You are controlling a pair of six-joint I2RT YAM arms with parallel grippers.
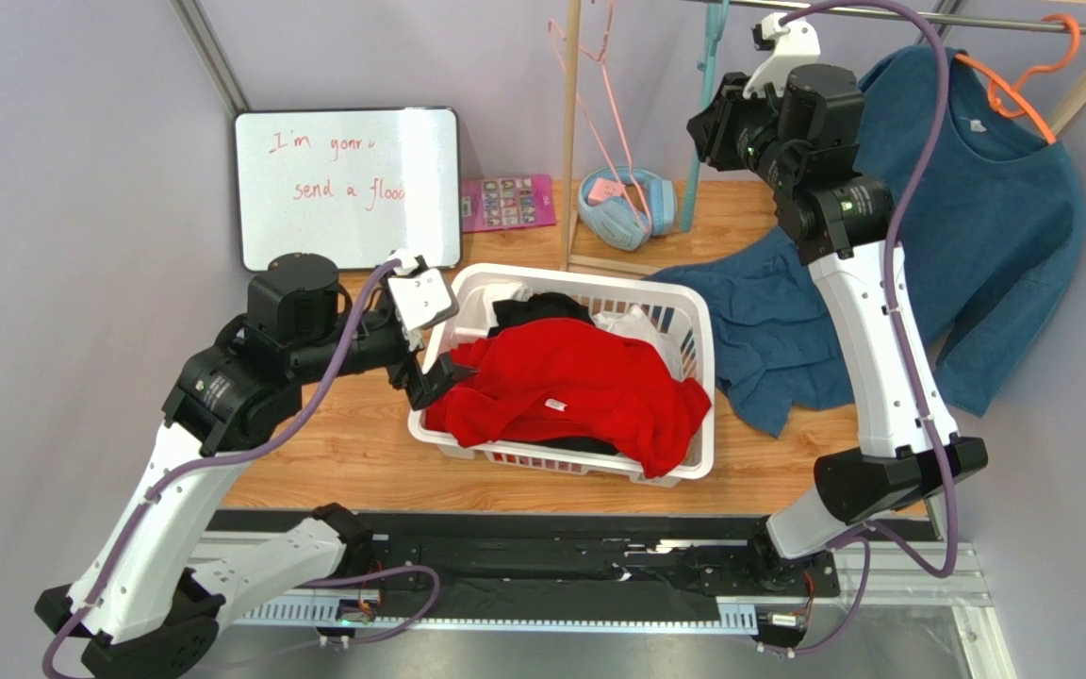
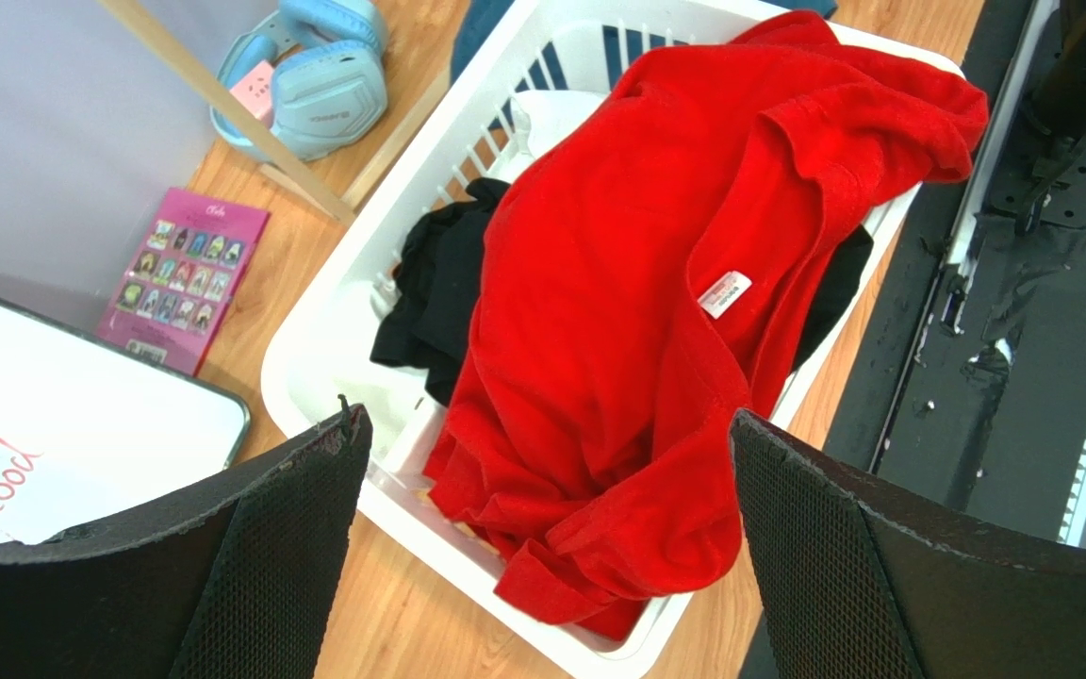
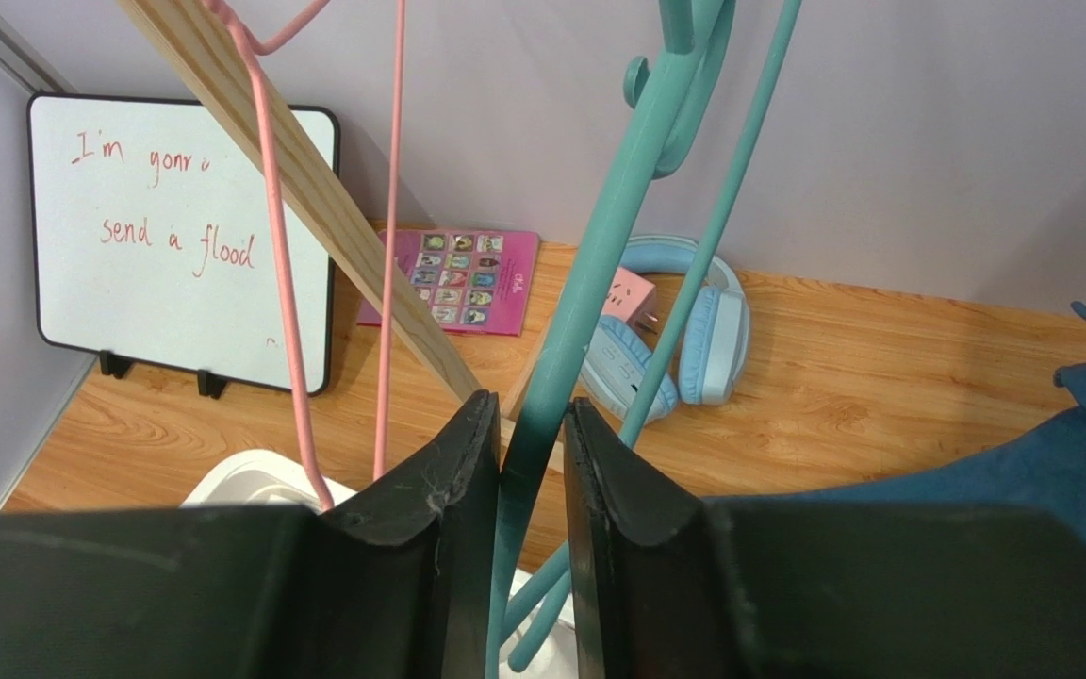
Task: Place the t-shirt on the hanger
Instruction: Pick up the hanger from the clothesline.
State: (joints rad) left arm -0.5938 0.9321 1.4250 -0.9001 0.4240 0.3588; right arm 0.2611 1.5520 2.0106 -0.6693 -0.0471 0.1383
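Note:
The red t-shirt (image 1: 563,382) lies crumpled on top of the white laundry basket (image 1: 693,304), its white neck label showing; in the left wrist view the t-shirt (image 2: 648,283) spills over the basket's rim (image 2: 308,354). My left gripper (image 1: 436,379) hovers wide open over the basket's left end, and nothing sits between the jaws of this gripper (image 2: 546,425). The teal hanger (image 3: 606,241) hangs on the rack at the back. High up there, my right gripper (image 3: 528,413) has its jaws part open around one of the hanger's arms. From above, that gripper (image 1: 712,130) sits by the hanger (image 1: 689,184).
A black garment (image 2: 436,283) lies under the t-shirt in the basket. A teal-blue long-sleeved top (image 1: 1002,212) hangs on an orange hanger (image 1: 1030,85) at the right. A pink wire hanger (image 3: 280,212), a wooden rack post (image 1: 570,128), blue headphones (image 1: 627,205) and a whiteboard (image 1: 344,184) stand behind.

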